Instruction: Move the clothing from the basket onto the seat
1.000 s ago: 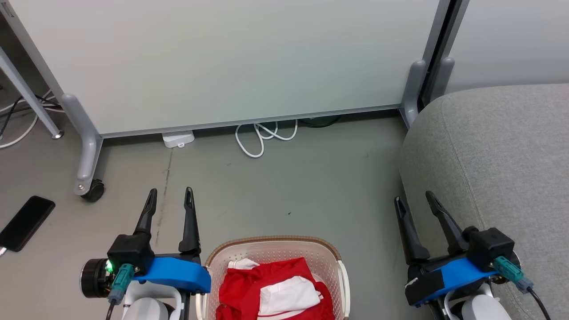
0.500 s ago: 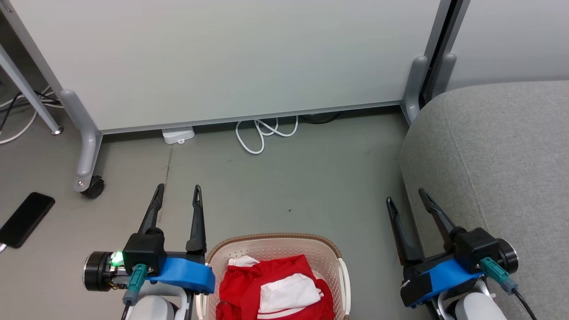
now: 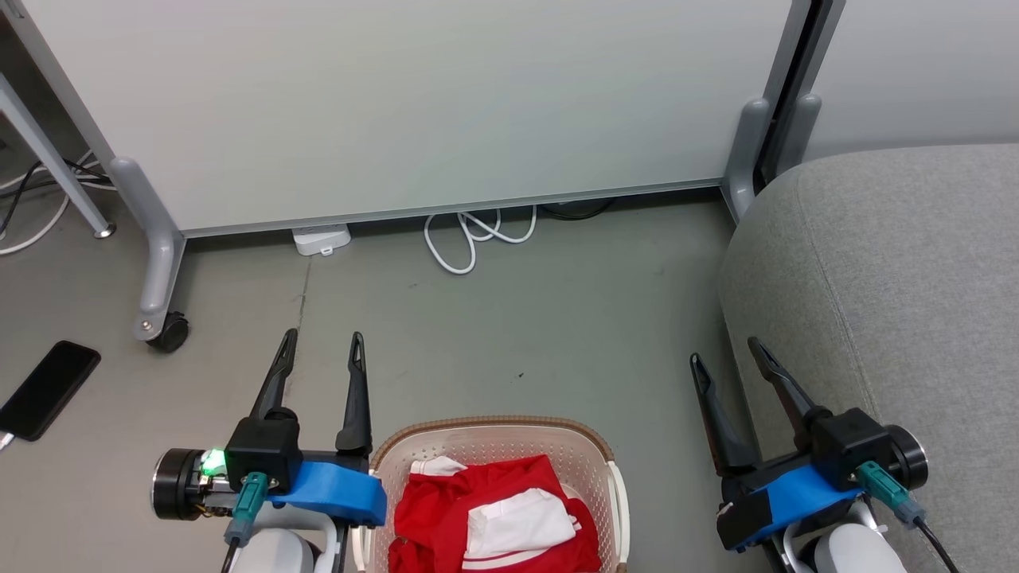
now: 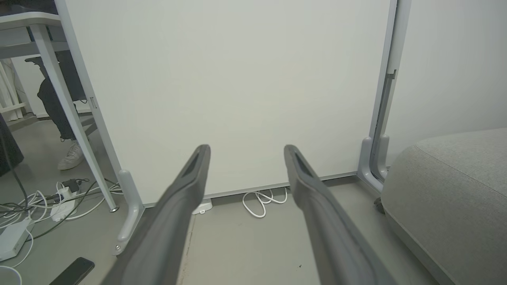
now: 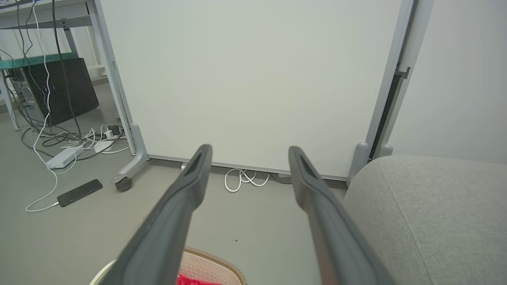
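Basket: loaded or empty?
Loaded. The red-and-white clothing lies crumpled inside the basket, below its brown rim.

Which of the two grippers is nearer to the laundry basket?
The left gripper: in the head view its blue mount reaches the rim of the basket, while the right gripper stands apart from it, beside the grey sofa.

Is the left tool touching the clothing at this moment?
Apart. The head view shows the left tool open over bare floor beside the basket, while the clothing lies inside the basket, clear of it.
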